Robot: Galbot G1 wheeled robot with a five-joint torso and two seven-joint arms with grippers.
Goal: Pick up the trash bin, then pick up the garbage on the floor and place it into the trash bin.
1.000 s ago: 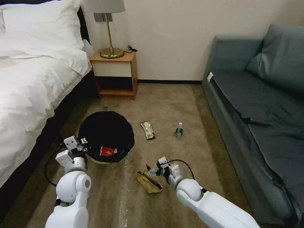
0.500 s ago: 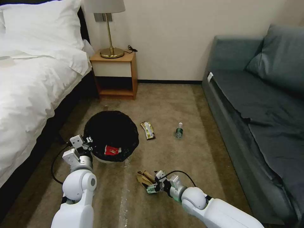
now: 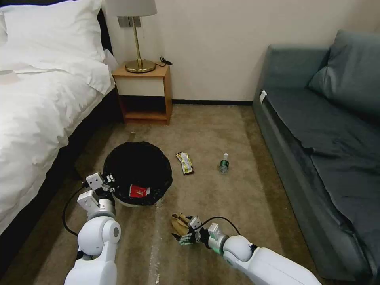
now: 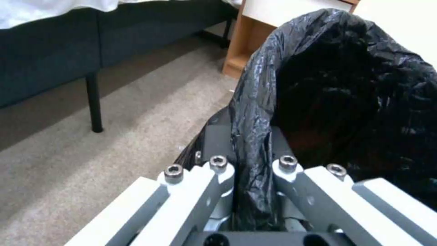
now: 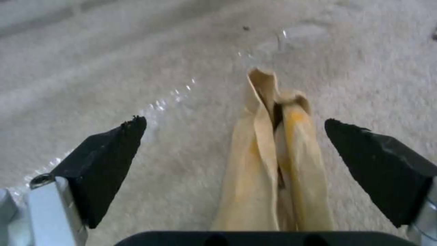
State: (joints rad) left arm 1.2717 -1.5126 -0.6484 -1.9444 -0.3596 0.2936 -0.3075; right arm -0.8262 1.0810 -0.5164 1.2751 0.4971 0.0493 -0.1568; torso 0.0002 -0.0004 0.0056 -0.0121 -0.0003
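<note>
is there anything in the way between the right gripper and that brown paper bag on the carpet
Nothing visible. The right gripper is open and down at the carpet, and the brown paper bag lies between its two black fingertips with only bare carpet around it.

Black-lined trash bin (image 3: 137, 172) holding red carton (image 3: 138, 191); paper bag (image 3: 180, 224), wrapper (image 3: 185, 163), bottle (image 3: 224, 163) on carpet.

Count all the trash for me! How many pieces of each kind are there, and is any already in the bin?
Red carton, inside the trash bin: 1
Brown paper bag, on the floor between the right gripper fingers: 1
Snack wrapper, on the floor: 1
Bottle, on the floor: 1
Total: 4
</note>
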